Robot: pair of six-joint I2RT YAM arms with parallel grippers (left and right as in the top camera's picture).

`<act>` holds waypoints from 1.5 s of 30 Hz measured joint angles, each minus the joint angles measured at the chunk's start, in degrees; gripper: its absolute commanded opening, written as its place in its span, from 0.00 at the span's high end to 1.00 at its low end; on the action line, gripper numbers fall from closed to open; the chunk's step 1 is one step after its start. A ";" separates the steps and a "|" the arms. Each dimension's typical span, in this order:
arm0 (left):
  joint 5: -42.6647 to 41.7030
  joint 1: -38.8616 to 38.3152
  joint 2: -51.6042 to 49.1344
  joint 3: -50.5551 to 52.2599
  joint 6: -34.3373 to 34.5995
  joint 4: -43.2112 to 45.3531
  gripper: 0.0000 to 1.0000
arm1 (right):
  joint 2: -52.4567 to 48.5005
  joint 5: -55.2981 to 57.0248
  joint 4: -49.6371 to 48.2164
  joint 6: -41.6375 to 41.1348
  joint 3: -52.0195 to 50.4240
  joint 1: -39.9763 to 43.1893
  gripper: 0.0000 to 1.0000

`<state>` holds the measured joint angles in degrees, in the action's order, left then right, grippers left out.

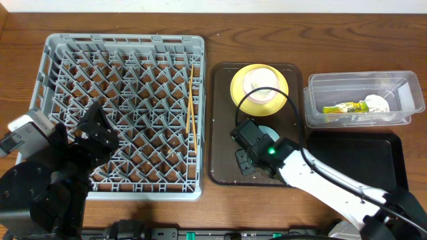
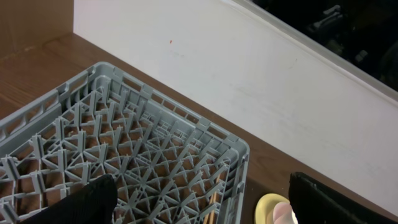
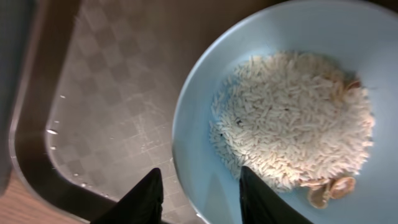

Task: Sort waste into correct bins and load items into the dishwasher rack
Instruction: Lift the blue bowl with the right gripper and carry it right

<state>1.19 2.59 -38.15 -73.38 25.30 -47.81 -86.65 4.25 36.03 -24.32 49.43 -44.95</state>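
The grey dishwasher rack [image 1: 123, 113] took the left part of the desk [image 1: 267, 40]. Our left hand [image 2: 199, 193] hovered over it, fingers wide apart and holding nothing. On the brown serving tray [image 1: 223, 160] stood the yellow plate [image 1: 283, 85] with a white cup [image 1: 260, 83] on it, and the light-blue bowl [image 3: 199, 112] of rice [image 3: 292, 118]. Our right hand [image 3: 200, 186] was open, one finger on each side of the bowl's rim. The clear tub [image 1: 320, 90] held the napkin [image 1: 377, 103] and the wrapper [image 1: 345, 107]. The chopsticks [image 1: 191, 100] lay in the rack.
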 measured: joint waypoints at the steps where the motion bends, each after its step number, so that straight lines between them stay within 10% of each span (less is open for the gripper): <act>1: 0.00 0.00 0.00 0.00 0.00 0.00 0.11 | -0.72 -0.07 0.02 -0.07 0.00 0.00 0.67; 11: 0.00 0.00 0.00 0.00 0.00 0.00 0.11 | -2.43 -1.11 -0.13 0.02 0.00 -0.02 0.91; 45: 0.00 0.00 0.00 0.00 0.00 0.00 0.11 | 0.66 -2.36 9.18 -0.81 2.69 0.37 0.99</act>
<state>1.19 2.59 -38.15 -73.38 25.30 -47.81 -86.00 1.89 45.21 -25.12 52.12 -44.58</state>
